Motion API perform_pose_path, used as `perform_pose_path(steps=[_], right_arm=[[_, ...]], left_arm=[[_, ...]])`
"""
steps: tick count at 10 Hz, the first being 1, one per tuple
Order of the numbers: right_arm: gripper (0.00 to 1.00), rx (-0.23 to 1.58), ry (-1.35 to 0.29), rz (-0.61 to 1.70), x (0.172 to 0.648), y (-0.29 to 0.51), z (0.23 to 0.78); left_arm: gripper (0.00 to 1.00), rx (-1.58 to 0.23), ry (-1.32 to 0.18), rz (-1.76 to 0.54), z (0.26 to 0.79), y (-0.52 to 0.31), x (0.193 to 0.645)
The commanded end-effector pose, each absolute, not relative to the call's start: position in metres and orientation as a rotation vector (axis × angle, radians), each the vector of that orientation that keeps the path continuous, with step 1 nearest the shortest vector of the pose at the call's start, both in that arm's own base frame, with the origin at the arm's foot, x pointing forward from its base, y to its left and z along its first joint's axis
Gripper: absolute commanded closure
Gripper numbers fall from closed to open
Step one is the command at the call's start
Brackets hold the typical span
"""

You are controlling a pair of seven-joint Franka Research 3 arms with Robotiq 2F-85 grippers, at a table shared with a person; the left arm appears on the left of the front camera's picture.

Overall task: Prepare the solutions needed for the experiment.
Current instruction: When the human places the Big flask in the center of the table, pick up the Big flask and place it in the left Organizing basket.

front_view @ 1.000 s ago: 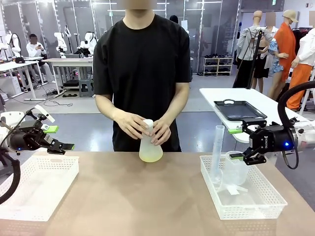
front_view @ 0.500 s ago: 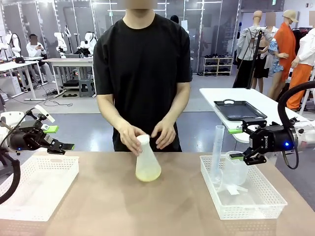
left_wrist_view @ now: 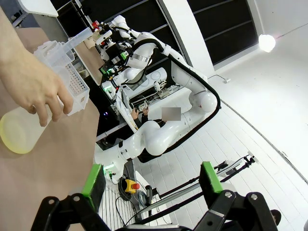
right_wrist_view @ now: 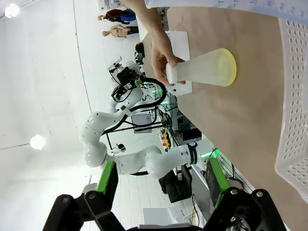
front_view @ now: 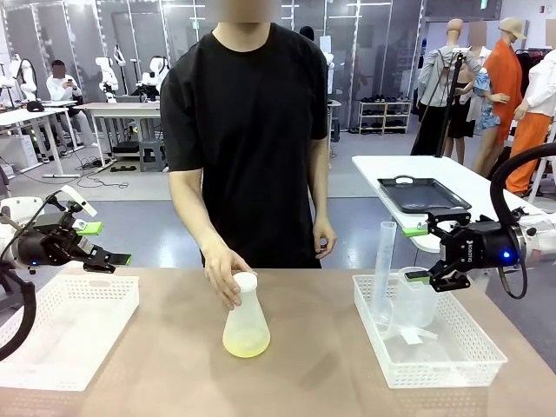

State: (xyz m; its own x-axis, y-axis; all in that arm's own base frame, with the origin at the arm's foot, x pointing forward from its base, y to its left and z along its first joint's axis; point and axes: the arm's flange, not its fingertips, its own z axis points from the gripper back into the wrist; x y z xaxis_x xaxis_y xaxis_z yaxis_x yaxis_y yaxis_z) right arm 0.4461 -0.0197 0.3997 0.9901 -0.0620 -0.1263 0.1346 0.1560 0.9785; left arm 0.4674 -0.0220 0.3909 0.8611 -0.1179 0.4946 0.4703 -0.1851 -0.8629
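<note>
Upright mid-desk: a frosted flask, with the solution as a thin pale yellow layer at its bottom. Held at the neck from above by the person's hand; other hand hanging at the desk's far edge, off the flask. Left pincer hovering above the far edge of the left basket, fingers apart, nothing between them. Right pincer likewise apart and empty, over the far side of the right basket. Just beside it a tall cylinder, with a beaker close under its lower finger; contact with either impossible to tell. Both pincers well apart from the flask, one to each side.
</note>
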Motion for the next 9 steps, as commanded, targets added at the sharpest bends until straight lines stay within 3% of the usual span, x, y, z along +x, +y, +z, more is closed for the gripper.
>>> perform_pose_path(steps=[1,6,9], right_arm=[[0.08,1.401,0.062,-0.135,0.4448,-0.0206,0.4008],[0.08,1.401,0.062,-0.135,0.4448,-0.0206,0.4008],[0.08,1.401,0.062,-0.135,0.4448,-0.0206,0.4008]], left_arm=[[0.00,-1.683,-0.280,-0.540,0.3923,-0.0222,0.4676],[0.00,-1.681,-0.276,-0.538,0.3909,-0.0220,0.4674],[0.00,-1.555,-0.215,-0.474,0.3860,-0.0293,0.4680]])
